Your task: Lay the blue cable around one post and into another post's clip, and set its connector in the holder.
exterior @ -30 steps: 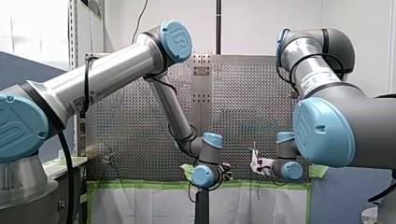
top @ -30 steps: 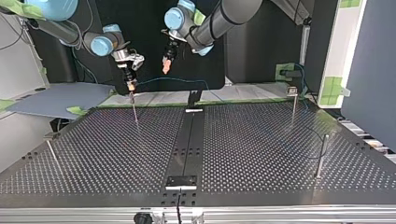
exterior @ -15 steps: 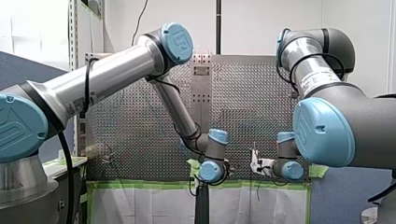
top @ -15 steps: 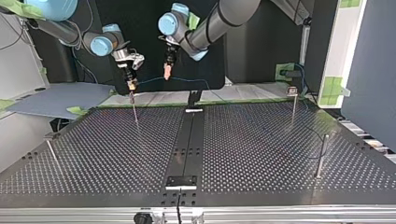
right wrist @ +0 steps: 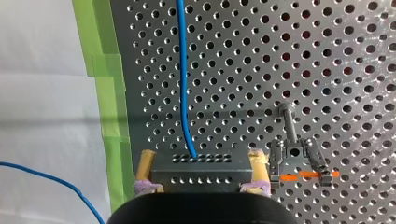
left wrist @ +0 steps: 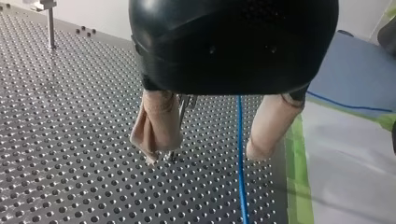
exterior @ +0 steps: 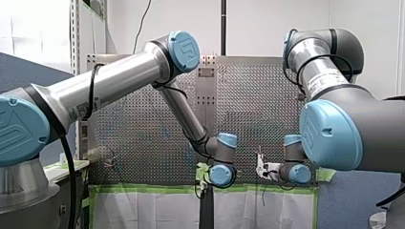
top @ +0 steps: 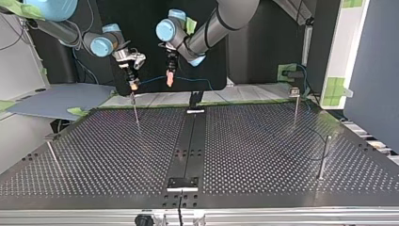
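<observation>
Over the last second the left hand [top: 169, 81] has slid towards nine o'clock in the top view and risen, closing on the right hand [top: 133, 85], which hasn't budged. The thin blue cable [right wrist: 181, 70] hangs in the air between the two, over the twelve-o'clock edge of the perforated metal counter [top: 259, 155] in that view, and trails on towards three o'clock.

The right hand is clamped on it. The cable comes out of a grey perforated block [right wrist: 201, 170] pinched between its yellow pads [right wrist: 147, 165], though I can't tell whether that block is the connector. The left hand is open, its beige pads [left wrist: 156, 128] well apart, and the cable runs loose between them.

Just under the right hand stands a thin metal post [top: 136, 110], and a small metal clip [right wrist: 294, 156], seemingly at its top, sits just beside that hand. The cable is near the clip, not in it.

By my reckoning nearly everything is left to do: no post rounded, no clip filled, nothing set in a holder.
</observation>
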You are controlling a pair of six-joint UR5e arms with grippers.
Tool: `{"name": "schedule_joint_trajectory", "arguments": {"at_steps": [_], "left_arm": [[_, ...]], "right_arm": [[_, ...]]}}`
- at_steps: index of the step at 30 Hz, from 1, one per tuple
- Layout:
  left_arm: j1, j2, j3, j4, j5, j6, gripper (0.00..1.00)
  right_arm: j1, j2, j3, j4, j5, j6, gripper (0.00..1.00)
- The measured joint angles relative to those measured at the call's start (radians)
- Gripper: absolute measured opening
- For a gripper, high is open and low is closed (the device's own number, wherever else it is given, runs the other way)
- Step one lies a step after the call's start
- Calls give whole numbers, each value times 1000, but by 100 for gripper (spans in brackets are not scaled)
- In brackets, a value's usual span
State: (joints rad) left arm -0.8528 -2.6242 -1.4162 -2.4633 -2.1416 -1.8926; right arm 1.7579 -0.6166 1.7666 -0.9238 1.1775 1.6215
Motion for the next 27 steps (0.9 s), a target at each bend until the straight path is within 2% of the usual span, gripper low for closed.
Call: {"name": "schedule_joint_trajectory", "arguments": {"at_steps": [8, 13, 15, 16, 17, 18, 19, 21, 22, 24, 27], "left_arm": [[6, -1, 9, -3, 7, 3, 100], [4, -1, 10, 21, 8, 6, 100], [1, -1, 10, 33, 8, 5, 72], [-1, -1, 10, 43, 6, 4, 72], [-3, -1, 10, 52, 4, 4, 53], [-4, -1, 10, 61, 2, 4, 40], [-6, -1, 10, 73, -2, 4, 40], [-7, -1, 11, 90, -4, 4, 18], [-8, -1, 12, 101, -5, 4, 18], [-9, -1, 13, 118, -6, 7, 10], [-11, -1, 14, 141, -7, 20, 10]], "right_arm": [[-9, -1, 0, -1, 1, 5, 0], [-16, -1, 0, -2, 5, 7, 0], [-19, -1, 0, -3, 9, 9, 0], [-21, -1, 0, -4, 10, 10, 0], [-22, -1, -1, -4, 12, 12, 0], [-23, -1, -1, -4, 13, 13, 0], [-25, -1, -1, -4, 14, 14, 0], [-28, -1, -2, -4, 17, 17, 0], [-30, -1, -3, -4, 18, 18, 0], [-34, -1, -6, -2, 22, 23, 0], [-40, -1, -14, -1, 30, 33, 0]]}}
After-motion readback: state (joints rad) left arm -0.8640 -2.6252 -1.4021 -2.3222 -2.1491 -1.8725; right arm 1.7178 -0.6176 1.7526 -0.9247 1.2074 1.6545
